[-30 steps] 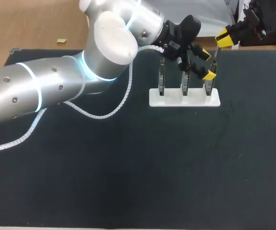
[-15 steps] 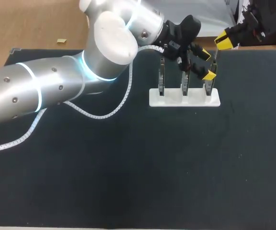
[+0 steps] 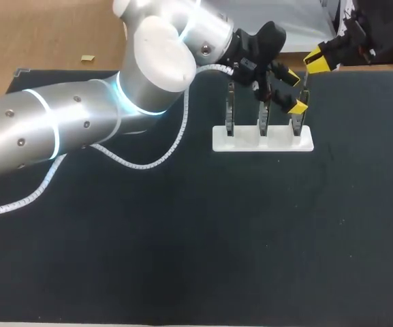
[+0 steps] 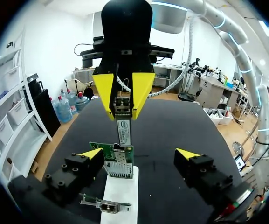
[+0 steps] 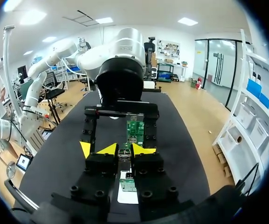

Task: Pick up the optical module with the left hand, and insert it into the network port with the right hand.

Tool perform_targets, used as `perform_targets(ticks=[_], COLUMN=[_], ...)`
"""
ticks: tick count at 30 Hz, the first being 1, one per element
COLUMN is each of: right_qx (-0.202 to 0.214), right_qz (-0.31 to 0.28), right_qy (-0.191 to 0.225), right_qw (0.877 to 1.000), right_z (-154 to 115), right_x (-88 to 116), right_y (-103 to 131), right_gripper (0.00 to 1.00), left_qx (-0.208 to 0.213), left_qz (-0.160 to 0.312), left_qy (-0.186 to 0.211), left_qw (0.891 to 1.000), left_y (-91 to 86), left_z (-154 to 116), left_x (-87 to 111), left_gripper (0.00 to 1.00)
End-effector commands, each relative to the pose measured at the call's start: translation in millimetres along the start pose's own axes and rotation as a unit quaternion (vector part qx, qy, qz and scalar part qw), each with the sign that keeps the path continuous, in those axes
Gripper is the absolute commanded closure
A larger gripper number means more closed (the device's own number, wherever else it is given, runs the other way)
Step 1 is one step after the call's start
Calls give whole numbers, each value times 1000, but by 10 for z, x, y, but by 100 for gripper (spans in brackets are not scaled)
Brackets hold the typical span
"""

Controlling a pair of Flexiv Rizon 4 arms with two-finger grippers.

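Left gripper [image 3: 293, 90] has its fingers wide apart either side of the right-hand board [image 4: 112, 150]. So if the right gripper [image 4: 123, 100], clamped on the optical module [image 4: 123, 126] just above the network port [image 4: 118, 168], comes down tilted, I'd bet it jams or tips that board. The white rack [image 3: 247, 143] holds three upright boards [image 3: 229, 112] in a row.

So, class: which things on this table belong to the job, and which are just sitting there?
Job: optical module, held in right hand; network port board; open left hand flanking it.
Idle: two other boards in the white stand.
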State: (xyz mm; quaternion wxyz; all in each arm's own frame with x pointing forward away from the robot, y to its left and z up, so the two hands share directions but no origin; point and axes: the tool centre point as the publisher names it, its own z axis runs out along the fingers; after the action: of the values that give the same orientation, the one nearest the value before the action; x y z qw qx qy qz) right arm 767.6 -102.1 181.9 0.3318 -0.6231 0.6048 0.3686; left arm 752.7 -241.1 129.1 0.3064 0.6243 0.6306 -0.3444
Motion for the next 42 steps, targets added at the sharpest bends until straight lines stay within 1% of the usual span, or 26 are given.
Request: perform_targets(ticks=[1,13,14,21,42], right_qx=[11,12,13,8,22], right_qz=[-3,-7,-11,-22,-18], right_qy=[5,12,17,20,23], right_qw=[1000,1000,1000,1000,999], right_z=[8,11,16,41,40], right_x=[7,24,26,25,83], right_y=[47,51,53,63,19], right_gripper=[100,100,100,100,100], left_qx=[4,4,4,4,4], left_qz=[-1,-1,-1,-1,-1], left_qy=[3,3,3,3,3], left_qw=[1000,1000,1000,1000,1000], left_y=[42,42,42,42,42], left_z=[9,9,9,9,9], left_x=[-17,-17,-17,-17,-17], left_gripper=[0,0,0,0,0])
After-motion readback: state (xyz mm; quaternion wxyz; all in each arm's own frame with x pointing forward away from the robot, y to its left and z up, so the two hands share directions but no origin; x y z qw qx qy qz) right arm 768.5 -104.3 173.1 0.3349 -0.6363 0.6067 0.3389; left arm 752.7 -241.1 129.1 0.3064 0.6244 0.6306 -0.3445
